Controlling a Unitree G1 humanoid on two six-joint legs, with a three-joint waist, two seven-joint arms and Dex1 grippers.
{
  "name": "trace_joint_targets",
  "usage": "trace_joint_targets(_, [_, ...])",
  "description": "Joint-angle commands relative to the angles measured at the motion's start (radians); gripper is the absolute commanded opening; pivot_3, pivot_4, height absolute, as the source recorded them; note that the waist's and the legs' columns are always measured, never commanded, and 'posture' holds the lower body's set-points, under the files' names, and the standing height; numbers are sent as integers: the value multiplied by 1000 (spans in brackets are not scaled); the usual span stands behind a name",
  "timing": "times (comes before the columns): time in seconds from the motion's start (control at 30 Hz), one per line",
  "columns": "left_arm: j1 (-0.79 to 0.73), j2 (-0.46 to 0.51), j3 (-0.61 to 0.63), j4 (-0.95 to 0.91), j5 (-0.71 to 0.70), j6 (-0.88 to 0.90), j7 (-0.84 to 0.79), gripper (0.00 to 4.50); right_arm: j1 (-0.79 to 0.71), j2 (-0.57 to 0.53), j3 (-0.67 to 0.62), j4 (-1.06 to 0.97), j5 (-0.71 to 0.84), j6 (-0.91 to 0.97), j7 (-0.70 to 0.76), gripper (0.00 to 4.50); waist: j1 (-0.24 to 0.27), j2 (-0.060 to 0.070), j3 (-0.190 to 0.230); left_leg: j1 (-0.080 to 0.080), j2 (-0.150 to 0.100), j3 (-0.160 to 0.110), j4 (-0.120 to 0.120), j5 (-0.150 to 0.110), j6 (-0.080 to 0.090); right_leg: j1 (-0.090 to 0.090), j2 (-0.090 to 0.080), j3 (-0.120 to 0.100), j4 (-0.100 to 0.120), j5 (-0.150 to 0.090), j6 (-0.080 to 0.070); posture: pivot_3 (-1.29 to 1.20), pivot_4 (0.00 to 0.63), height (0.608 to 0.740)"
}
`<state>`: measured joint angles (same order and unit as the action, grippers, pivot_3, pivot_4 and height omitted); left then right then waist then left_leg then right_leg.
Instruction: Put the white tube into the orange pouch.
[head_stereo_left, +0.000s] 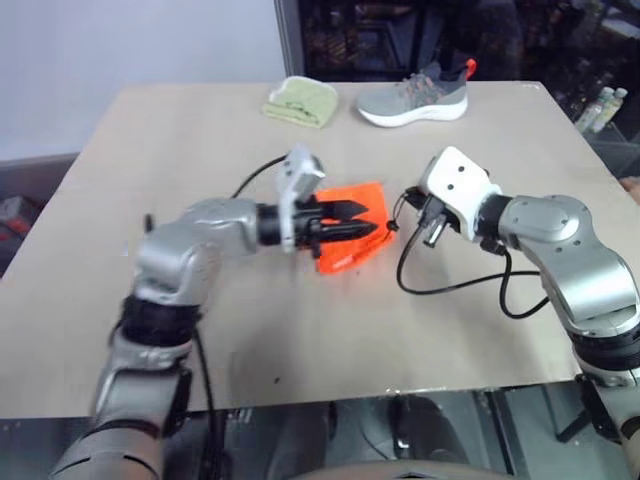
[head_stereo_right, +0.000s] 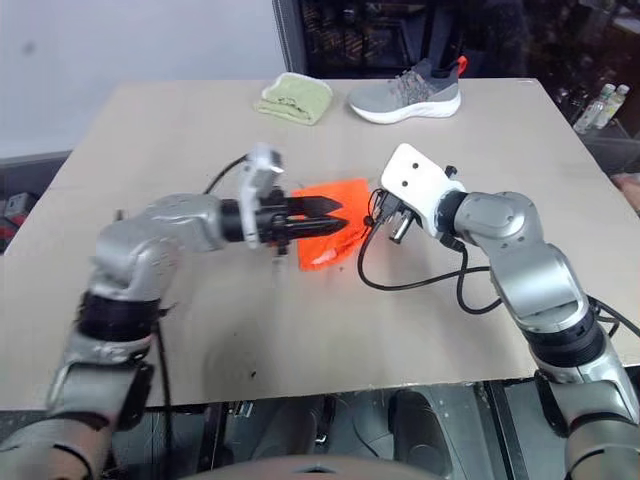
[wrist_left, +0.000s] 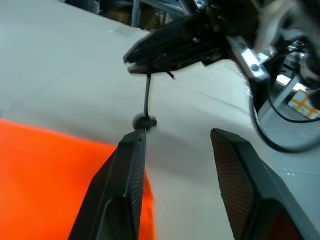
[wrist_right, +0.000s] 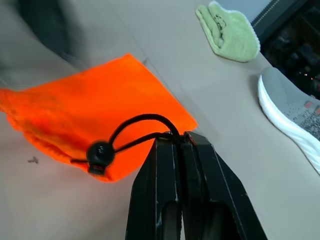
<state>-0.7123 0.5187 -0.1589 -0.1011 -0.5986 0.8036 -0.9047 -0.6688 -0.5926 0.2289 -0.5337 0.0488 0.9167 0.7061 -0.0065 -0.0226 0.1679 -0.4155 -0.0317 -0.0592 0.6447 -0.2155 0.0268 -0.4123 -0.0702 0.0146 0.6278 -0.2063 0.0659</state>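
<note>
A wide table (head_stereo_left: 300, 330) with a plain beige top carries the things. At its far edge lies a folded green cloth (head_stereo_left: 299, 101), soft and a little rumpled. Just beside the cloth, toward the right, a grey sneaker (head_stereo_left: 415, 96) with a white sole and an orange tab at the heel lies along the same edge; the two are close but apart. Beyond the right corner of the table stand some small bottles (head_stereo_left: 603, 106), too small to tell more.
</note>
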Motion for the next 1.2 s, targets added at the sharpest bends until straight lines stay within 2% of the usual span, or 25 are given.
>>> trace_joint_targets(0.03, [-40, -56, -80, 72, 79, -45, 0, 2102, -30, -10, -12, -51, 6, 17, -17, 0, -5, 0, 0, 0, 0, 0, 0, 0, 0, 0, 0, 1, 0, 0, 0, 0, 150, 740])
trace_joint_targets(0.27, [-89, -165, -86, 173, 158, -97, 45, 2102, -37, -11, -18, -84, 24, 59, -36, 0, -6, 0, 0, 0, 1, -1, -1, 0, 0, -2, 0, 2, 1, 0, 0, 0, 150, 740])
trace_joint_targets(0.5, [-84, -169, -52, 158, 147, -79, 26, 2102, -22, -26, -17, -92, 34, 69, -49, 0, -6, 0, 0, 0, 1, -2, 0, 0, 1, -2, 0, 2, 1, 0, 0, 0, 150, 740])
trace_joint_targets(0.57, [-83, -169, -50, 159, 149, -76, 25, 1533, -22, -29, -17, -91, 37, 69, -53, 0, -6, 0, 0, 0, 1, -2, 0, 0, 1, -2, 0, 2, 1, 0, 0, 0, 150, 740])
trace_joint_targets(0.6, [-82, -168, -51, 158, 149, -75, 23, 1406, -22, -29, -17, -91, 39, 69, -54, 0, -6, 0, 0, 0, 1, -2, 0, 0, 1, -2, 0, 2, 1, 0, 0, 0, 150, 740])
trace_joint_targets(0.67, [-79, -170, -54, 153, 152, -75, 25, 514, -22, -31, -17, -88, 41, 66, -56, 0, -6, 0, 0, 0, 1, -2, 0, 0, 1, -2, 0, 2, 1, 0, 0, 0, 150, 740])
trace_joint_targets(0.7, [-77, -169, -55, 150, 153, -75, 25, 232, -23, -31, -16, -87, 42, 66, -57, 0, -6, 0, 0, 0, 1, -2, 0, 0, 1, -2, 0, 2, 1, 0, 0, 0, 150, 740])
trace_joint_targets(0.97, [-24, -127, -50, 88, 152, -67, 23, 224, -18, -39, -35, -33, 14, 44, -108, 0, -6, 0, 0, 0, 1, -2, 0, -1, 1, -2, -1, 2, 1, 0, 0, 0, 150, 740])
trace_joint_targets(1.2, [147, -6, -64, -5, 201, -65, 30, 224, -18, -9, -138, 65, -19, 79, -243, 0, -6, 0, 0, 0, 2, -1, -1, -1, 1, -2, 0, 3, 2, 0, 0, 0, 150, 740])
